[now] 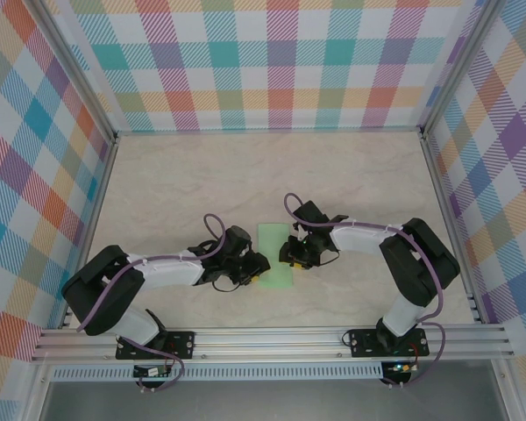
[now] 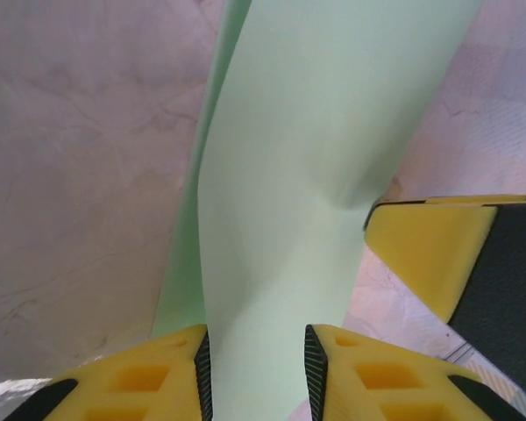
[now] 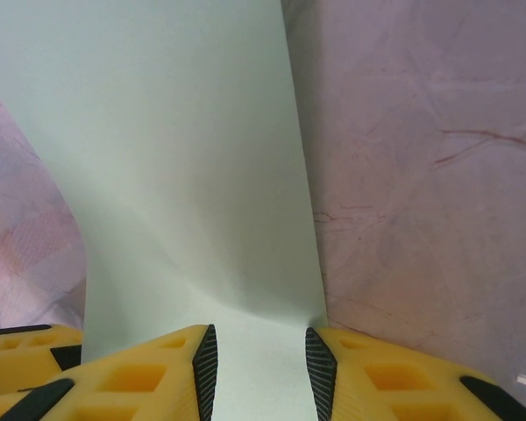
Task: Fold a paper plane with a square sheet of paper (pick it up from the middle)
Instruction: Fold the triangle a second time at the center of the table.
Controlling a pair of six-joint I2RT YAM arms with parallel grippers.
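Observation:
The square sheet of paper point(image 1: 274, 235) lies mid-table as a narrow pale green folded strip; no paper plane is in view. My left gripper point(image 1: 258, 267) sits at the strip's near left edge and my right gripper point(image 1: 291, 253) at its right edge. In the left wrist view the paper point(image 2: 316, 132) bows upward and runs between the left gripper's point(image 2: 254, 368) parted pads, with a right finger point(image 2: 430, 254) alongside. In the right wrist view the paper point(image 3: 175, 132) curves up from a crease in front of the right gripper point(image 3: 261, 368), whose pads stand apart over it.
The marbled tabletop point(image 1: 175, 184) stretches around the paper, fenced by plaid walls point(image 1: 272, 61) on three sides. An aluminium rail point(image 1: 272, 338) carries both arm bases along the near edge. A yellow finger of the left gripper point(image 3: 17, 346) shows low left in the right wrist view.

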